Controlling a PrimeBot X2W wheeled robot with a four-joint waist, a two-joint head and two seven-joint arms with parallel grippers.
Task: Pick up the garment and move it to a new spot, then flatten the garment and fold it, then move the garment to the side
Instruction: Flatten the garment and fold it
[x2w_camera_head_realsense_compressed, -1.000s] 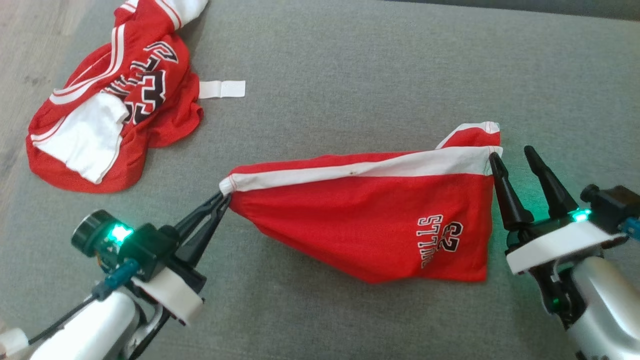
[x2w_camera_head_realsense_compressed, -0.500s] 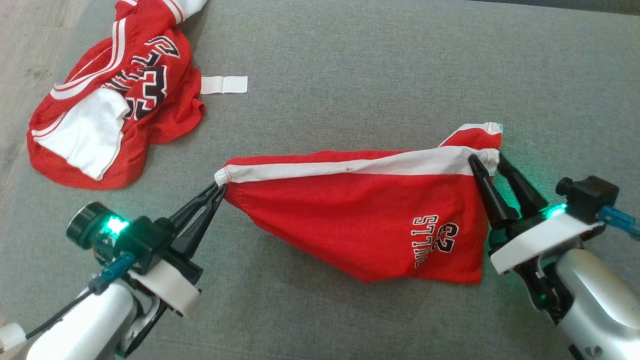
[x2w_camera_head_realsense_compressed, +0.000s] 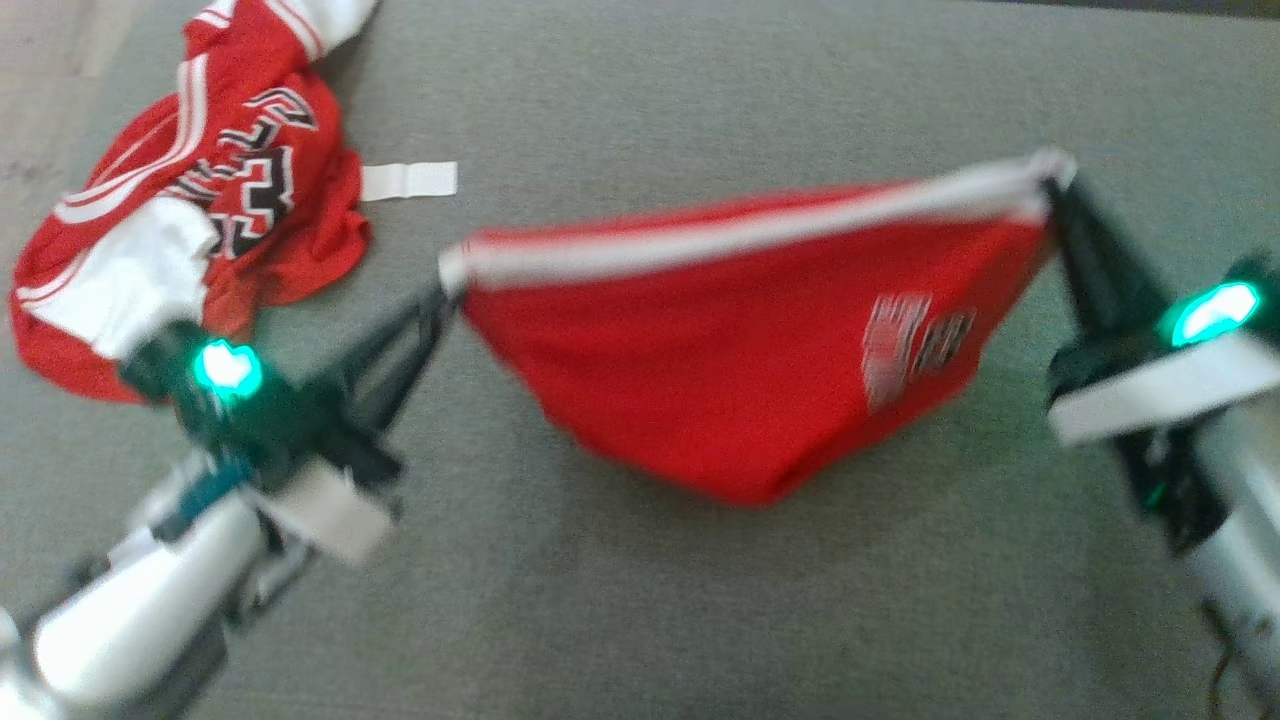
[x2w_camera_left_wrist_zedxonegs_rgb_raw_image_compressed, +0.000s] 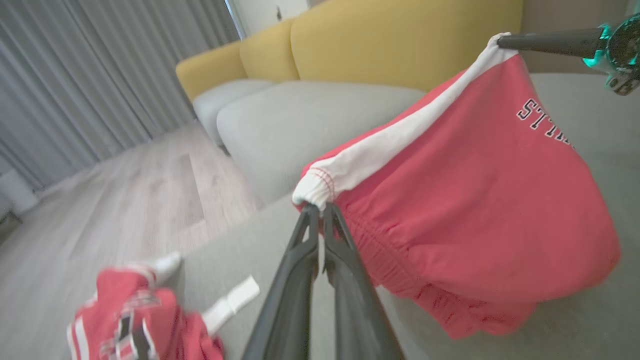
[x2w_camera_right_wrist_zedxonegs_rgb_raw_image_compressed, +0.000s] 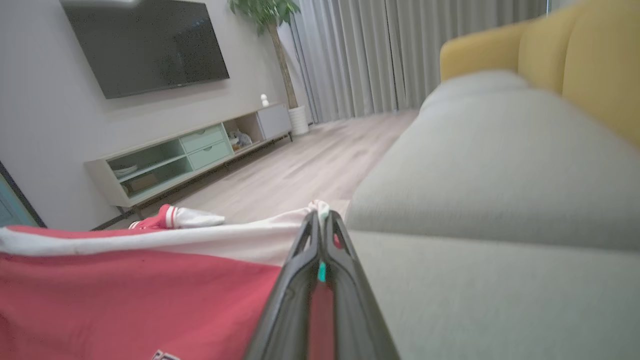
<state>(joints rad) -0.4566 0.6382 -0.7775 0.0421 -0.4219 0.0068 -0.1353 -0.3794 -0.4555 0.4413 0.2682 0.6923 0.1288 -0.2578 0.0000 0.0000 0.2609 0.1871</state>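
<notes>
- Centre frame: the red shorts (x2w_camera_head_realsense_compressed: 740, 370) hang stretched between two arms above the grey sofa cushion (x2w_camera_head_realsense_compressed: 700, 90), with the white band taut along the top and the red cloth sagging low.
- The left gripper (x2w_camera_head_realsense_compressed: 443, 292), centre left, is pinched tight on one end of the band. The right gripper (x2w_camera_head_realsense_compressed: 1052, 188), upper right, is clamped on the other.
- A crumpled red-and-white jersey (x2w_camera_head_realsense_compressed: 200, 190) lies at upper left, with a white strip (x2w_camera_head_realsense_compressed: 408, 181) beside it.
- The step in hand appears to be the carry to a new spot. Next, both arms would need to travel together and lay the cloth down flat.
</notes>
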